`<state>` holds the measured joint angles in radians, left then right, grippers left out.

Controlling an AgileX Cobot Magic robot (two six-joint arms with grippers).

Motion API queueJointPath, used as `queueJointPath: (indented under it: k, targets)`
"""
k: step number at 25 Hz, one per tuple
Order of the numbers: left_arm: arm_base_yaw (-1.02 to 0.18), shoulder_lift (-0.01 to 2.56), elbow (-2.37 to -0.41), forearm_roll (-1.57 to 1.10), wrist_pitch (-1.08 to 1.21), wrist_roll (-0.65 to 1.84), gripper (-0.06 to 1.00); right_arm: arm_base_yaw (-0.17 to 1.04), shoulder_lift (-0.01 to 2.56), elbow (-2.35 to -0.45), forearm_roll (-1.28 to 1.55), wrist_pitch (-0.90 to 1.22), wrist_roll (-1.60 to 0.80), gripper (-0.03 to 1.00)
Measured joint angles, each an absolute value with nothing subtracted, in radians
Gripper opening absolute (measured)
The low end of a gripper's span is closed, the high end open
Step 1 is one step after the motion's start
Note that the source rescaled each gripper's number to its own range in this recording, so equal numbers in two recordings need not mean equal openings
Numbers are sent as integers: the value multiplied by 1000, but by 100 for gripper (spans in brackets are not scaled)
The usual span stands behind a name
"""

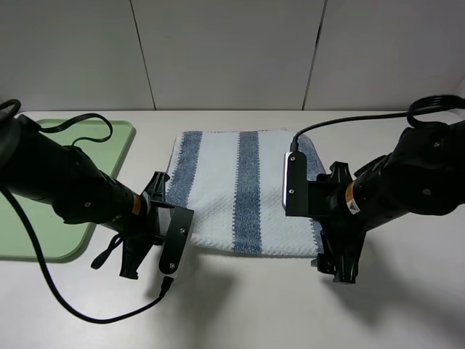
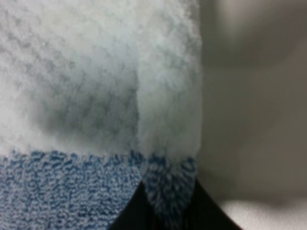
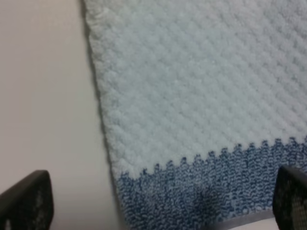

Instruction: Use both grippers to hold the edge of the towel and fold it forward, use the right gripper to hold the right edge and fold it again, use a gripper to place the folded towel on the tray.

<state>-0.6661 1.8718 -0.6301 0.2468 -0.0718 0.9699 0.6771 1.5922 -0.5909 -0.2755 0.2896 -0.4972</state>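
Observation:
The blue-and-white striped towel (image 1: 240, 193) lies flat in the middle of the table. My left gripper (image 1: 168, 243) is at its near left corner. In the left wrist view a raised fold of the towel (image 2: 165, 143) is pinched between the dark fingers (image 2: 129, 215), so that gripper (image 2: 168, 206) is shut on the towel's edge. My right gripper (image 1: 327, 247) hovers at the near right corner. In the right wrist view its black fingers (image 3: 26, 201) stand wide apart, the gripper (image 3: 158, 211) open over the blue stripe (image 3: 201, 191) and hem. The light-green tray (image 1: 51, 240) sits at the far left.
Both arms' black cables (image 1: 73, 305) trail over the table in front and at the sides. The left arm partly covers the tray. A pale panelled wall (image 1: 232, 51) closes off the back of the table.

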Motion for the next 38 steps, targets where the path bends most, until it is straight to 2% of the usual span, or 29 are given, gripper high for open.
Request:
queueJointPath:
  k: [17, 25, 38]
  targets:
    - [-666, 1872, -630, 247, -74, 973, 1, 677, 1592, -524, -331, 183, -497, 100]
    - [-666, 1872, -630, 247, -74, 973, 1, 584, 1592, -524, -337, 155, -494, 100]
    - [-664, 1874, -629, 247, -78, 973, 1, 576, 1634, -490, -350, 70, -495, 100]
